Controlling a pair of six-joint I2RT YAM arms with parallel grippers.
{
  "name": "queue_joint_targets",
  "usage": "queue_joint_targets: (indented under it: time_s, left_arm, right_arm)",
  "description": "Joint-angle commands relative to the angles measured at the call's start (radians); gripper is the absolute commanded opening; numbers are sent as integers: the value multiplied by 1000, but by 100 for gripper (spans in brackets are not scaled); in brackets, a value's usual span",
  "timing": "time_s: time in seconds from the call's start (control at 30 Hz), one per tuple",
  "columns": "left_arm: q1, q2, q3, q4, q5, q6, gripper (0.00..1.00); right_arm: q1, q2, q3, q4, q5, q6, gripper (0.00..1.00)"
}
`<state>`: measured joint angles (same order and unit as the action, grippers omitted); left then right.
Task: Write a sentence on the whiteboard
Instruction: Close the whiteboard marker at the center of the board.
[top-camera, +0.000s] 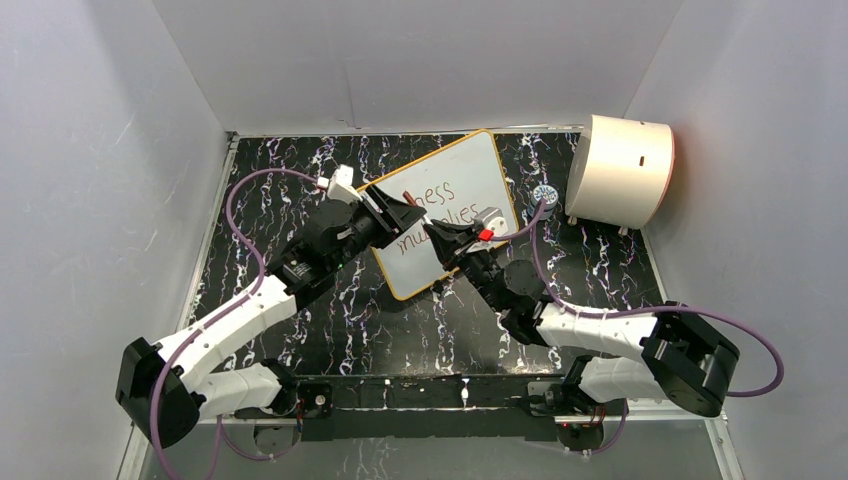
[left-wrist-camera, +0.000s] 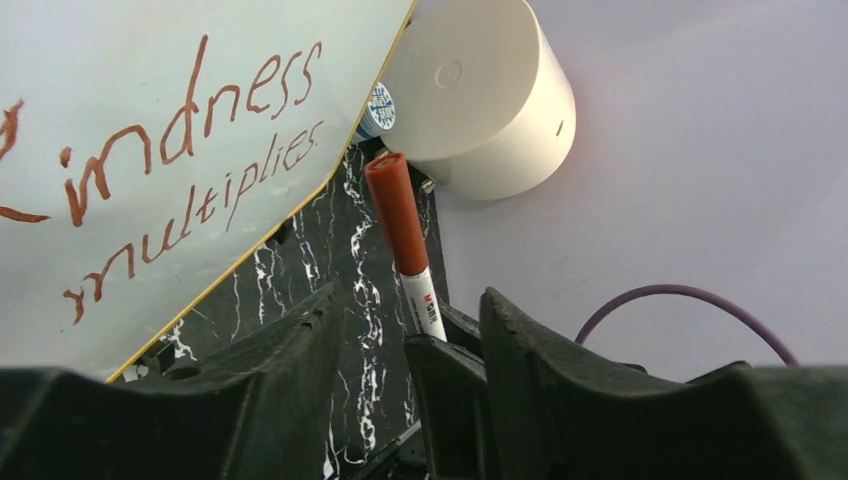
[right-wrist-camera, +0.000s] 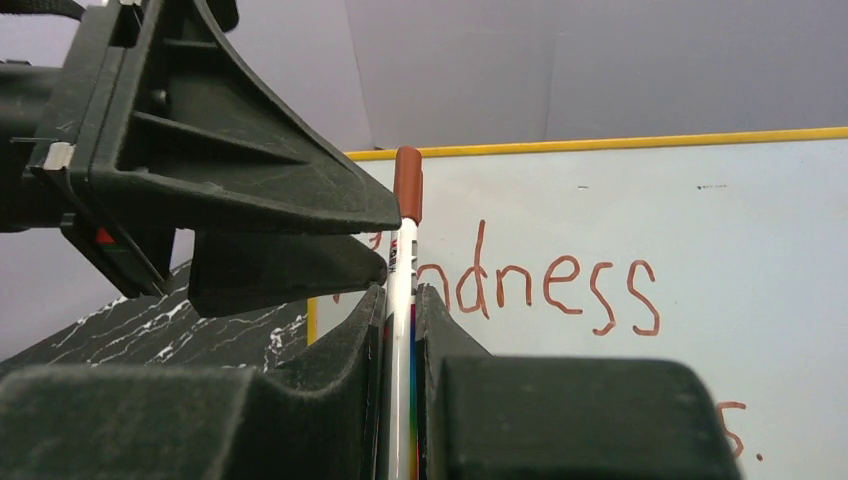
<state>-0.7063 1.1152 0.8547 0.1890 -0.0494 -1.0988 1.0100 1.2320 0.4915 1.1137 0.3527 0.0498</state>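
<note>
The writing part looks finished: the sentence (left-wrist-camera: 190, 140) reads "Kindness multiplies" in 2 slanted dark red lines on the whiteboard (top-camera: 480, 165), which stands tilted up above the black marbled tabletop (top-camera: 300, 180) just ahead of both sets of fingertips. The right gripper (right-wrist-camera: 400, 300) is pinching the marker (left-wrist-camera: 423, 300) by its white barrel, tip end upward. The red-brown cap (left-wrist-camera: 393, 205) is seated on it, so no more strokes seem intended. The left gripper (left-wrist-camera: 410, 300) is spread, its 2 fingers standing either side of the capped marker with a gap on each side in its own wrist view. My judgement is that lettering and capping are both done. What remains is probably only to set the marker down and draw both arms off the board.
</note>
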Motion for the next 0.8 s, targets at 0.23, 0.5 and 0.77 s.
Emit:
queue_joint_targets:
  time_s: [0.23, 0.5, 0.77]
  left_arm:
    - [19, -22, 141, -144, -98, 136, 65]
    - [42, 14, 141, -126, -91, 130, 58]
    - [46, 57, 142, -84, -52, 113, 47]
  right_arm:
    - [-1, -60, -29, -6, -25, 4, 0]
    - [-2, -95, -43, -19, -44, 15, 0]
    - [-2, -111, -44, -26, -43, 17, 0]
